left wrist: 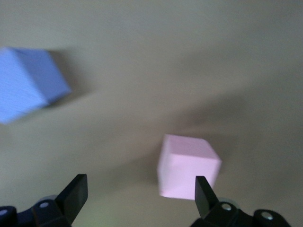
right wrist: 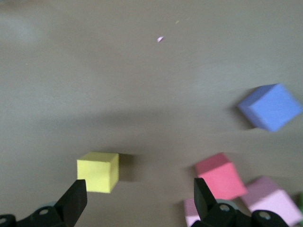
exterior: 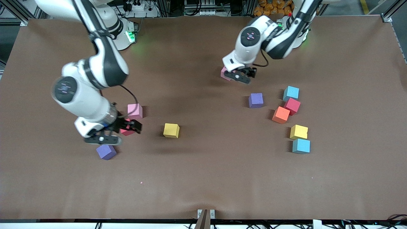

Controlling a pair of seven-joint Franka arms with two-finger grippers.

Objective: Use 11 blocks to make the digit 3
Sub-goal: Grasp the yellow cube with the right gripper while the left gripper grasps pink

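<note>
The blocks are scattered over the table (exterior: 203, 178); no digit 3 has been formed. The yellow block (exterior: 171, 130) standing by itself near the middle of the table is taken as landmark.

Toward the right arm's end from it, a pink block (exterior: 135, 111) lies slightly farther from the front camera, with a red block (exterior: 126, 131) just beside it, largely hidden under the right gripper (exterior: 127, 127). A purple block (exterior: 106, 151) is seen nearer the camera than the landmark, further toward that same end.

Toward the left arm's end, a second purple block (exterior: 256, 100) lies farther from the camera. Further that way a cluster is found: a light blue block (exterior: 291, 93), a second red block (exterior: 292, 106) and an orange block (exterior: 281, 114) touching in a diagonal row. Nearer the camera, a second yellow block (exterior: 299, 132) touches another light blue block (exterior: 301, 146).

The right gripper is held wide open over the red block, nothing gripped; the landmark is seen between its fingers (right wrist: 75, 201) in the right wrist view.

The left gripper (exterior: 240, 75) is likewise spread wide and empty, low over another pink block (left wrist: 187, 166), well apart from the landmark and farther from the camera.
</note>
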